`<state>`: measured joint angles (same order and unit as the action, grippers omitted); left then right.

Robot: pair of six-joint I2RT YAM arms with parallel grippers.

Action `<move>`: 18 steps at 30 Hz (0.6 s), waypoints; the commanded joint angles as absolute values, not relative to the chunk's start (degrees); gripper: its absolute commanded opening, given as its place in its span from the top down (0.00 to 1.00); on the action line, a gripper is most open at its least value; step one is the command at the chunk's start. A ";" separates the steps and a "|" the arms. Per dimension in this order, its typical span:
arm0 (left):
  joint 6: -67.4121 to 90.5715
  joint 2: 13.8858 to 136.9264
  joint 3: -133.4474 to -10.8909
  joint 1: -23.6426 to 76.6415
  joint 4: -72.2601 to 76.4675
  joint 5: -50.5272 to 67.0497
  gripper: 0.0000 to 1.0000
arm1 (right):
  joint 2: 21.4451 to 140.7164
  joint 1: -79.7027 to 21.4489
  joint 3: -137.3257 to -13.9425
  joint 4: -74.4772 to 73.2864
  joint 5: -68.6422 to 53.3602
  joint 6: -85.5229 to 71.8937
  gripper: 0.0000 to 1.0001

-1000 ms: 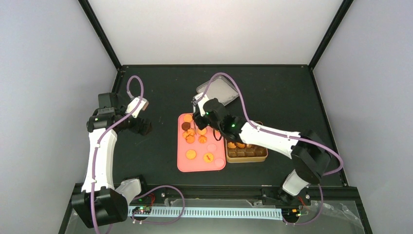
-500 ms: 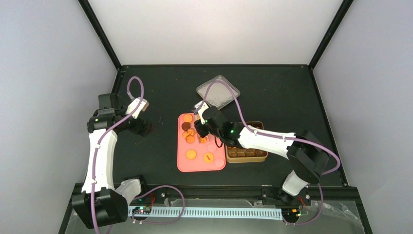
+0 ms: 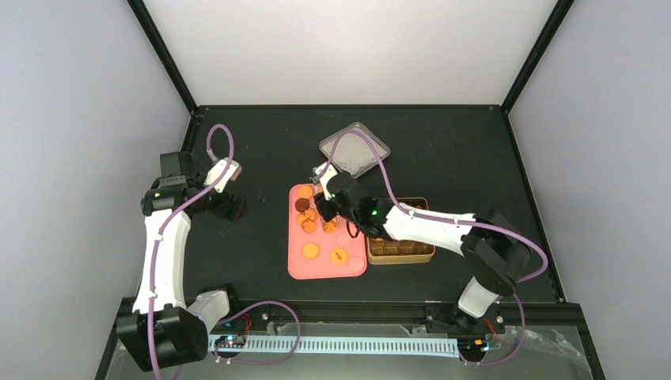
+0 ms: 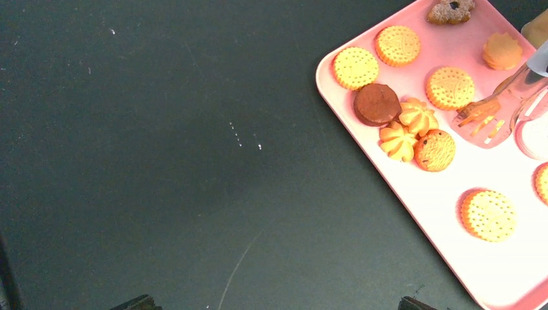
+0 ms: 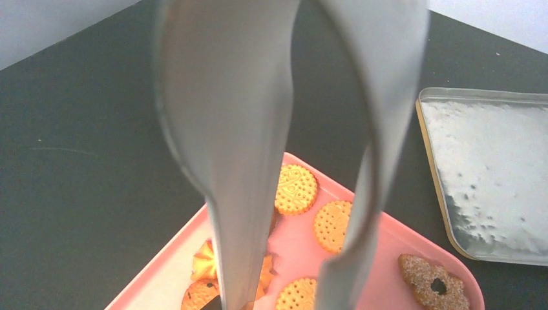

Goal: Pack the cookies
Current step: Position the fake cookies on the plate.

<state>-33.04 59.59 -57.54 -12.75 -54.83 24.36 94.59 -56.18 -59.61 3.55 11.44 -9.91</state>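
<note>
1. Right, matte black table: all the kit sits mid-table.
2. Pink rectangular plastic tray: centre, carrying the small round cookies, most of them in its far half.
3. Square silver metal lid: just far of the tray, lying flat, off the tin.
4. Gold rectangular divided tin: just right of the tray's near end. The right arm covers part of it, so I can't judge the fill.
5. Left gripper: well left of the tray, jaws spread wide, empty.
6. Right gripper: clamped on shiny metal tongs over the tray's far half. Blades apart, tips low beside the cookie cluster, nothing between them. Reads as the pick step. Next: straddle one cookie, squeeze, lift, carry right to a free tin cell.
7. Cookies: mostly golden dotted discs and swirls, plus one dark brown disc and a sugared brown ring at the far edge. The cluster is touching, so there's a risk of grabbing two.
</note>
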 commanded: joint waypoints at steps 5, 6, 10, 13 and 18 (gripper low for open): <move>-34.02 59.19 -58.22 -13.17 -55.46 23.92 0.01 | 96.30 -56.40 -60.87 6.35 12.17 -8.87 0.62; -34.01 59.31 -58.27 -13.11 -55.46 23.99 0.01 | 96.32 -56.38 -60.53 6.74 11.85 -9.15 0.62; -34.00 59.43 -58.62 -13.10 -55.46 24.21 0.01 | 96.44 -56.38 -59.12 9.42 10.73 -9.92 0.64; -33.93 59.48 -58.71 -13.14 -55.55 24.26 0.01 | 96.93 -56.36 -58.89 10.27 10.26 -10.25 0.68; -34.04 59.19 -58.71 -13.11 -55.81 24.08 0.01 | 96.46 -56.20 -58.49 10.29 10.78 -10.41 0.79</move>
<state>-33.04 59.61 -57.56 -12.75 -54.83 24.16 96.38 -56.18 -59.37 8.38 10.46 -10.07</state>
